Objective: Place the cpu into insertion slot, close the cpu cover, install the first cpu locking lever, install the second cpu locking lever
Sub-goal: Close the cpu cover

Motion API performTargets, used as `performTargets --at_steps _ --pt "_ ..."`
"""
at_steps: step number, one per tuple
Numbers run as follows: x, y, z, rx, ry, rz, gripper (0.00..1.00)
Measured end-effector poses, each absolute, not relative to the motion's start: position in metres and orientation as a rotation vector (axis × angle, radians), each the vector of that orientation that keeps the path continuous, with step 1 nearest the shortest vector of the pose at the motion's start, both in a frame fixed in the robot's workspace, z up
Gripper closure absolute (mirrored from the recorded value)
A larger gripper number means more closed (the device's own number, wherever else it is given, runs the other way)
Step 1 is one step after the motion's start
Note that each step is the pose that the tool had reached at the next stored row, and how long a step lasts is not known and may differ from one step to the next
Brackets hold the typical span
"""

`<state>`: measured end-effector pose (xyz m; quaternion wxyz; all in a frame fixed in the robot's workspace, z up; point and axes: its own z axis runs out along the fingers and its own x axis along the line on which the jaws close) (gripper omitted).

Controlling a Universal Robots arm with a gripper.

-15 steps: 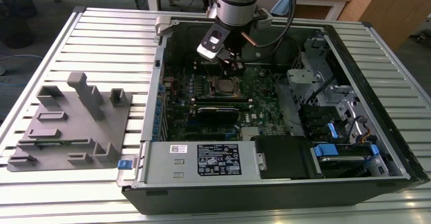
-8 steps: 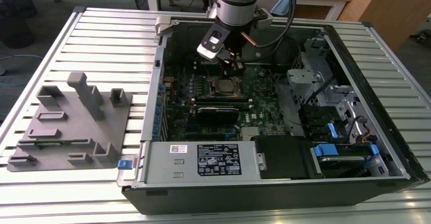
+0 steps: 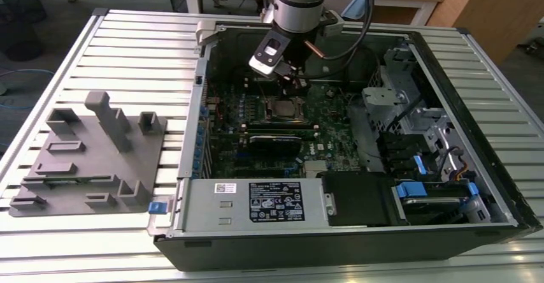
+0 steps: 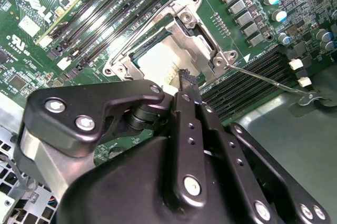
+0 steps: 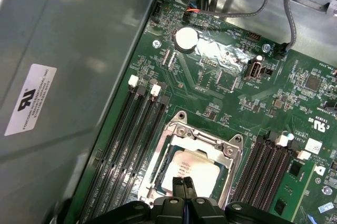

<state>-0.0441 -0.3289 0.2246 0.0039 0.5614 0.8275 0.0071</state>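
Slatted metal worktop [image 3: 127, 47] carries everything; an open computer case [image 3: 476, 232] lies toward its edge on the exterior view's right, and a grey holder block [image 3: 93, 155] sits near the edge on the exterior view's left; desks beyond the far edge are cut off. The arm [image 3: 297, 2] hangs into the case, its upper part out of frame; it hides part of the green circuit board [image 3: 229, 149] in the exterior view. The insertion slot [image 5: 159, 170] sits between banks of memory slots [image 5: 131, 129]; the cpu [image 5: 192, 163] lies in it, and the cpu cover [image 5: 179, 129] lies over it, framing the grey top. The end effector [image 5: 182, 184] has its fingertips pressed together, holding nothing, over one edge of the cpu; I cannot tell whether they touch it; its black linkage hides that side of the socket in both wrist views. In the second wrist view a thin wire lever [image 4: 268, 81] stands out from a socket corner across the memory slots, its hooked end over bare case floor. The first wrist view shows a coin cell [image 5: 186, 39] and a white label [image 5: 31, 98] on the case wall.
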Motion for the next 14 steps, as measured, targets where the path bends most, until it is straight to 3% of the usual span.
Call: performTargets --at_steps 14 --pt "-0.0441 -0.3289 0.2246 1.716 2.622 0.023 0.89"
